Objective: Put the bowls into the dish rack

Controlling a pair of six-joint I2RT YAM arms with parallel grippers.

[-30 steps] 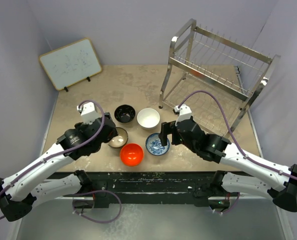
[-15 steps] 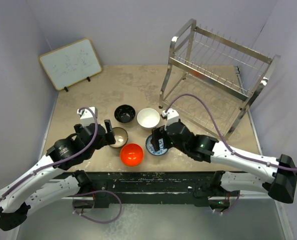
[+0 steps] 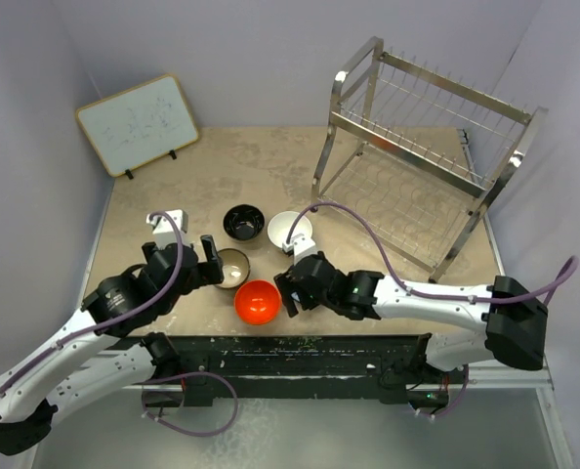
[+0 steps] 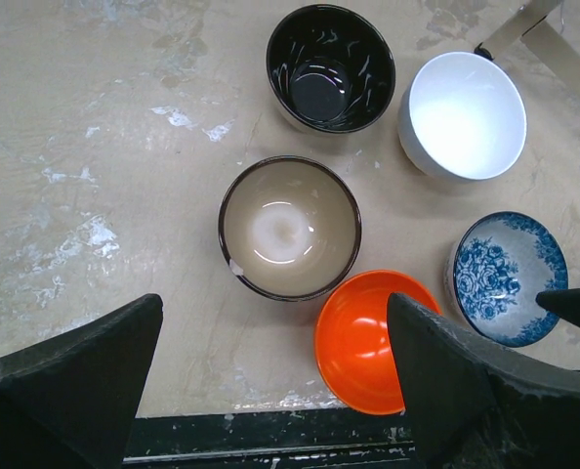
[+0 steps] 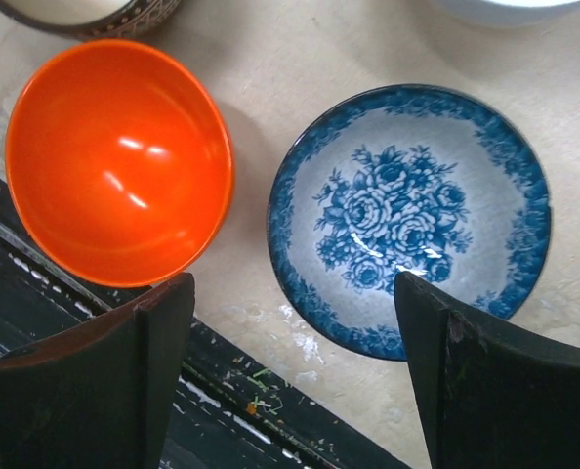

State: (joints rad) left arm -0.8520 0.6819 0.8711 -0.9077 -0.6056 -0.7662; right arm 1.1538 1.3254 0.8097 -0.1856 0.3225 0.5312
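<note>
Our right gripper [image 5: 293,283], spread wide and empty, hovers over the left rim of the blue bowl [image 5: 407,220], so 1 descending finger could shove the orange bowl [image 5: 114,161] beside it.

- Dish rack [image 3: 427,137]: on the counter [image 3: 270,161], far right.
- Whiteboard [image 3: 139,122]: well left of the dish rack, at the back.
- Bowl 1 [image 4: 463,115]: just left of the dish rack's front-left leg.
- Bowl 2 [image 4: 330,66]: same row, further left of the dish rack.
- Bowl 3 [image 4: 510,278]: in front of bowl 1.
- Bowl 4 [image 4: 363,337]: just left of bowl 3, at the near edge.
- Bowl 5 [image 4: 290,227]: between bowl 2 and bowl 4.
</note>
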